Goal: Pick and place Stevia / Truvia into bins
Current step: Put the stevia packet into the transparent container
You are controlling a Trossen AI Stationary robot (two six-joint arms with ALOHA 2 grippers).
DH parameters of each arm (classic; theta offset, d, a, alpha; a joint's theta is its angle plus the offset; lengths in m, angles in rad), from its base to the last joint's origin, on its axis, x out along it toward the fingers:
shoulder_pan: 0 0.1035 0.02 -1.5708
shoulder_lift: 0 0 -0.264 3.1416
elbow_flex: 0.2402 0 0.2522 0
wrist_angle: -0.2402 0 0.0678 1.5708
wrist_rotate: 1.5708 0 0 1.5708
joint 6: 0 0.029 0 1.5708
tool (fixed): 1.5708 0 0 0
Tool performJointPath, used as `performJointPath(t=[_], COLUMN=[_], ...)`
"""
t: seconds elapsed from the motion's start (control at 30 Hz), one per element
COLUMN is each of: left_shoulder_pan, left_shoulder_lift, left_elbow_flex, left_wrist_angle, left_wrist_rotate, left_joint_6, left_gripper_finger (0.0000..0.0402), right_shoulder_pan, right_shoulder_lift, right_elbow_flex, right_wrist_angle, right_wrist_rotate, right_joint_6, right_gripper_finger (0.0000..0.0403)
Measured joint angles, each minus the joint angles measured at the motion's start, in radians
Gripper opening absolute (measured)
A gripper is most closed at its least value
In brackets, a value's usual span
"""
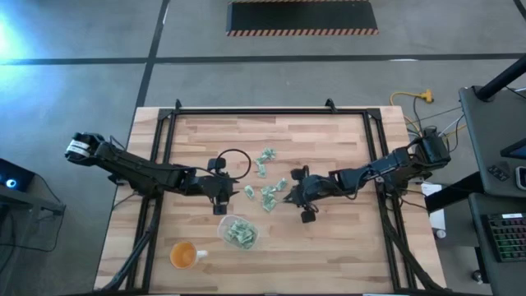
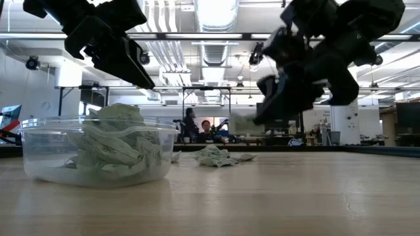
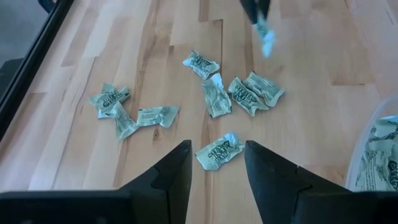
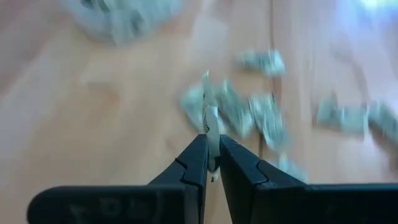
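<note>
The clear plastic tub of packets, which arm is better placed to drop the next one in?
Right. Its hand already pinches a pale green paper packet, while the left hand is open and empty above the table.

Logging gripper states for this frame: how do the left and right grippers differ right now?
The left gripper is open and empty, poised over a loose pale green paper packet on the wooden table. The right gripper is shut on a similar packet, lifted off the table. Both are dark two-finger grippers near the scattered packets.

dark jointed arms, white-banded left arm [image 1: 78, 148]
</note>
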Motion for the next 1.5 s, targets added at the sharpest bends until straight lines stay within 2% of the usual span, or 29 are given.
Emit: performJointPath(t=[0.3, 0.57, 0.73, 0.9, 1.0, 1.23, 1.5], left_shoulder_pan=[0.000, 0.000, 0.000, 0.000, 0.000, 0.000, 0.000], left_shoulder_lift=[0.000, 0.000, 0.000, 0.000, 0.000, -0.001, -0.001], left_elbow_flex=[0.000, -0.001, -0.001, -0.002, -0.002, -0.002, -0.002], left_wrist_angle=[-0.001, -0.021, -0.062, -0.115, -0.122, -0.126, -0.123], left_wrist_rotate=[-0.001, -0.005, -0.073, -0.194, -0.229, -0.232, -0.232], left_joint_6=[0.001, 0.001, -0.001, -0.010, -0.010, -0.011, -0.010], left_gripper_finger=[0.0132, 0.0132, 0.0132, 0.0132, 0.0132, 0.0132, 0.0132], right_shoulder_pan=[0.094, 0.155, 0.161, 0.160, 0.159, 0.156, 0.145], right_shoulder_lift=[0.056, 0.163, 0.263, 0.367, 0.421, 0.497, 0.523], right_elbow_flex=[0.069, 0.207, 0.316, 0.443, 0.532, 0.677, 0.719], right_wrist_angle=[0.227, 0.240, 0.236, 0.130, 0.033, -0.078, -0.091], right_wrist_rotate=[-0.001, 0.000, 0.002, 0.007, 0.010, 0.013, 0.013], right_joint_6=[-0.096, -0.152, -0.157, -0.161, -0.161, -0.159, -0.156], right_gripper_finger=[0.0031, 0.0031, 0.0031, 0.0031, 0.0031, 0.0031, 0.0031])
